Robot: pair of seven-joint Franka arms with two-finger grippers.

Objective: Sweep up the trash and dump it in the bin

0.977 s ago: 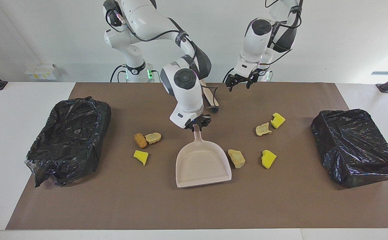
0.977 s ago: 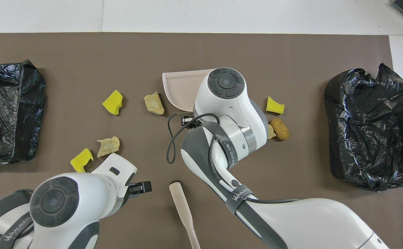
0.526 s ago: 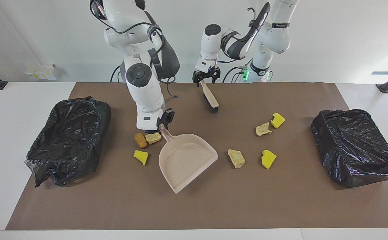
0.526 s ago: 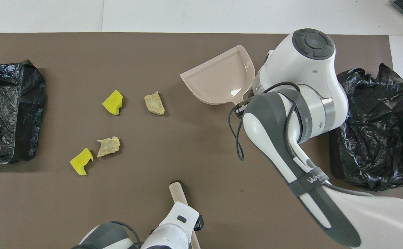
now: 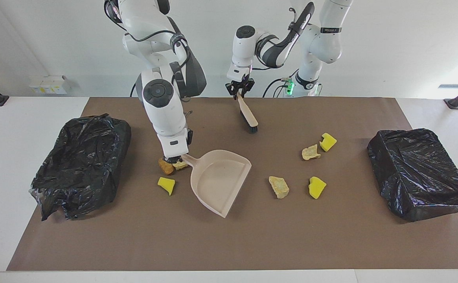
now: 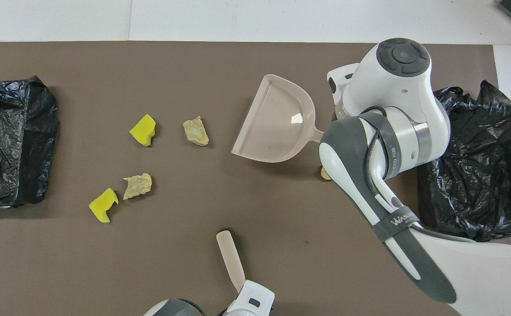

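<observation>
Spongy scraps all lying loose, sweep not yet begun

Yellow and beige chunks of trash are lying scattered on the brown mat; none is sitting in the dustpan (image 5: 219,179) or in either black-bagged bin, so by the look of it the whole sweeping and dumping is remaining to be done. Four pieces are lying toward the left arm's end: a yellow wedge (image 5: 327,141) beside a beige lump (image 5: 311,152), and, farther from the robots, another beige lump (image 5: 279,186) and a yellow wedge (image 5: 317,187). Three more are clustering toward the right arm's end: an orange-brown oval (image 5: 166,166), a beige lump (image 5: 180,164) touching it, and a yellow wedge (image 5: 166,184) just beside them.

Right gripper (image 5: 173,158) is clamping the dustpan's handle with its fingers closed, sitting right above the oval and its beige neighbour, apparently touching neither. The pan's mouth is facing the left arm's end, with the four pieces well apart from it.

Left gripper (image 5: 239,89) is pinching the top of the brush (image 5: 247,113) handle, fingers closed on it, bristles resting on the mat near the robots. No trash is lying near those fingers.

One bin (image 5: 81,163) is standing at the right arm's end of the desk (image 5: 16,125), the other bin (image 5: 419,173) at the left arm's end.
</observation>
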